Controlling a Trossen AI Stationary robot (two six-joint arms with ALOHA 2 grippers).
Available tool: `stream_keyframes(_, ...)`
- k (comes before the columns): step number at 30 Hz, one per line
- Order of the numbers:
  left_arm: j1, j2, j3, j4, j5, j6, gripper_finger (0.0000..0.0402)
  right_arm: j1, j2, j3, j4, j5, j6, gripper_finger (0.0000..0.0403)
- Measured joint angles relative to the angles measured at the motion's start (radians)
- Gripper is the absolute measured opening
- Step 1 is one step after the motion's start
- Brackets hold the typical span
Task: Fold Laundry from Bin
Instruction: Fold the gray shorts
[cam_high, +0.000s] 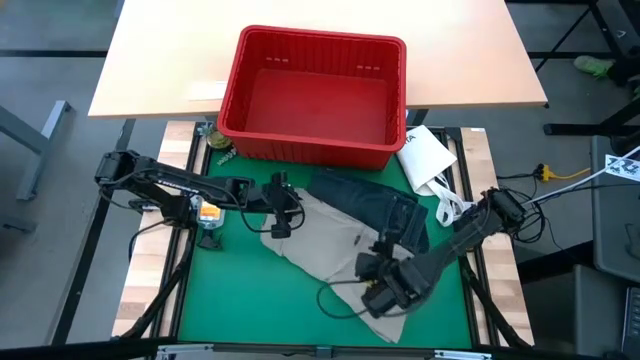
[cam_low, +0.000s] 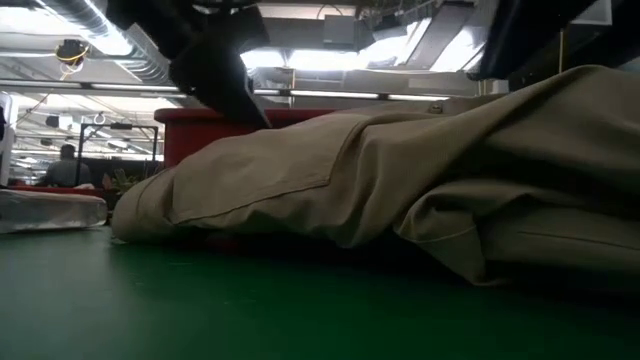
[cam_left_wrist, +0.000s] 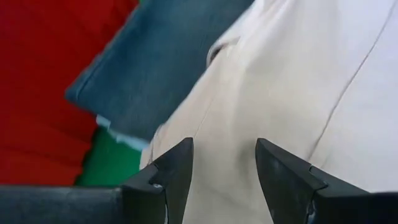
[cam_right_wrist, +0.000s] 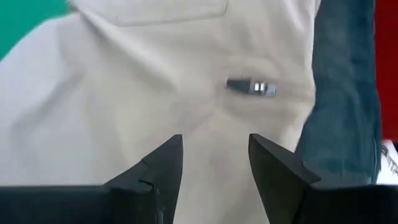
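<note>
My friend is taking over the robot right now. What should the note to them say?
Left gripper: open, over the khaki trousers' edge nearest the left arm, holding nothing.
Right gripper: open, above the trousers' other end, holding nothing.
Red bin: looks empty.
Trousers lie rumpled on the green mat, beside the dark blue jeans next to the bin.
Done: both garments are out.
Left: the khaki trousers are not folded yet.

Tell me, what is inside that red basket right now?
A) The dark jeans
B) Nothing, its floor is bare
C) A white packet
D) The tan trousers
B: in the high view the bin shows only its bare red floor, while the khaki trousers and the jeans lie on the green mat in front of it.
</note>
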Motion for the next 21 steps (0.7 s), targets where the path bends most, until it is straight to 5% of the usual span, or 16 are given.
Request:
stream_keyframes(10,0.003,0.049,0.0,-0.041,-0.139,0.0,0.0169,0.095,0.035,-0.03,-0.244,0.011,0.309,0.0184)
stream_keyframes(21,0.046,0.104,0.0,-0.029,-0.151,0.0,0.0169,0.097,0.034,-0.247,-0.205,-0.138,0.472,0.0184)
